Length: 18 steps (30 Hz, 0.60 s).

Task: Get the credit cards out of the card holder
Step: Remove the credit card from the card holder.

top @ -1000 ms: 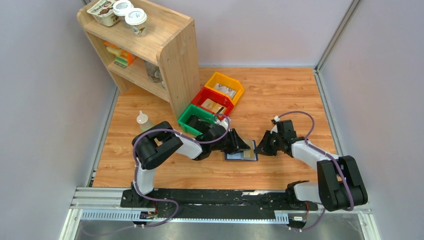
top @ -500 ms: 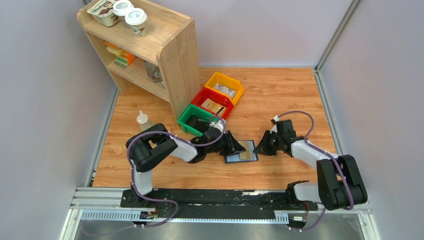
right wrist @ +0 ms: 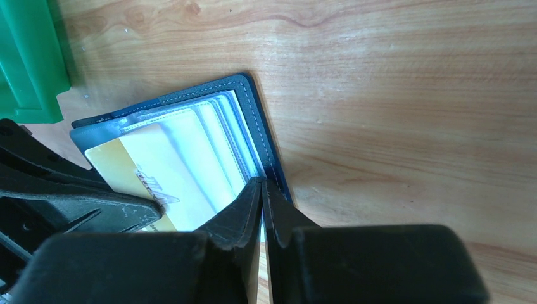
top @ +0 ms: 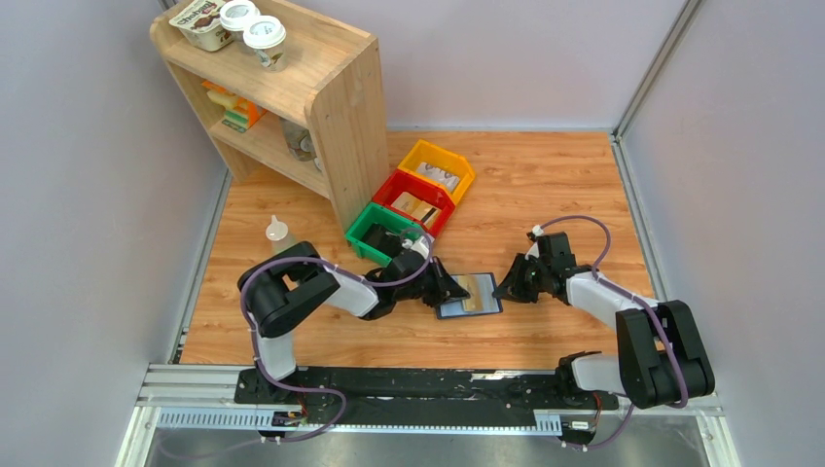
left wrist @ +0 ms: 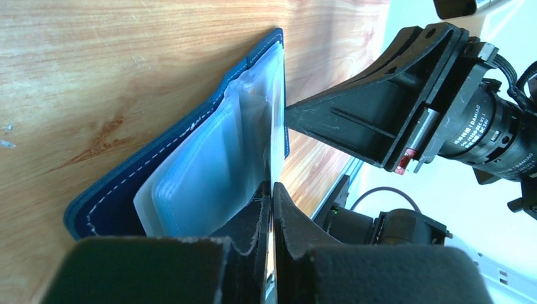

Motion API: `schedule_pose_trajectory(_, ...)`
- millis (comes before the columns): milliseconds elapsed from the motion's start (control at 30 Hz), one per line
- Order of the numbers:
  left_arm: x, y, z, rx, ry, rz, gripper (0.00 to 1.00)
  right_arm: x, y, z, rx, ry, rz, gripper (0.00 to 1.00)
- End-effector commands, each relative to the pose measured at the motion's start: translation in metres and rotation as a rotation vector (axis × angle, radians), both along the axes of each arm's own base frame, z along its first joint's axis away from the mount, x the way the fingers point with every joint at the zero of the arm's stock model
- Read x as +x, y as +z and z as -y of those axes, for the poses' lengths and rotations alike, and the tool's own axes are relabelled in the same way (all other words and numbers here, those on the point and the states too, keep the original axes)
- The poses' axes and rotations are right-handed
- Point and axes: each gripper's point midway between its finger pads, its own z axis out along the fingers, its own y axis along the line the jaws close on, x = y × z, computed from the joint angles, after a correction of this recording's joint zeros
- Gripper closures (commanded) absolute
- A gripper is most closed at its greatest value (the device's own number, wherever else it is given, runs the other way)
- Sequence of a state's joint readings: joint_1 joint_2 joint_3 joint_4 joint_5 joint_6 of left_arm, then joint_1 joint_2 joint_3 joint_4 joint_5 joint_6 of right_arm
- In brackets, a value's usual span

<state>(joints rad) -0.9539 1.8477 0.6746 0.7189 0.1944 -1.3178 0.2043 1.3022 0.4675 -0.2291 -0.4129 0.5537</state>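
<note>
Showing 1 card holder (left wrist: 95,215), 1 card (right wrist: 120,166).

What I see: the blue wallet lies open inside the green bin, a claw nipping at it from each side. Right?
No. The wallet lies open on the table, outside the green bin; the top view shows that. The left claw and right claw do nip at it from each side.
</note>
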Motion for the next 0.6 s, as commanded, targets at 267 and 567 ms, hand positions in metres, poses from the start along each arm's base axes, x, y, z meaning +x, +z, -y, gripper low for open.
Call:
schedule_pose_trajectory(267,0.000,0.023,-0.032,0.212,-0.060,0.162,1.00,-0.016,-0.022,0.014,-0.092,-0.015,-0.084,0.90)
schedule_pose_trajectory(567,0.004,0.063,-0.077,0.516,-0.239,0.368,1.00,-0.014,-0.017,0.013,-0.089,-0.017,-0.058,0.89)
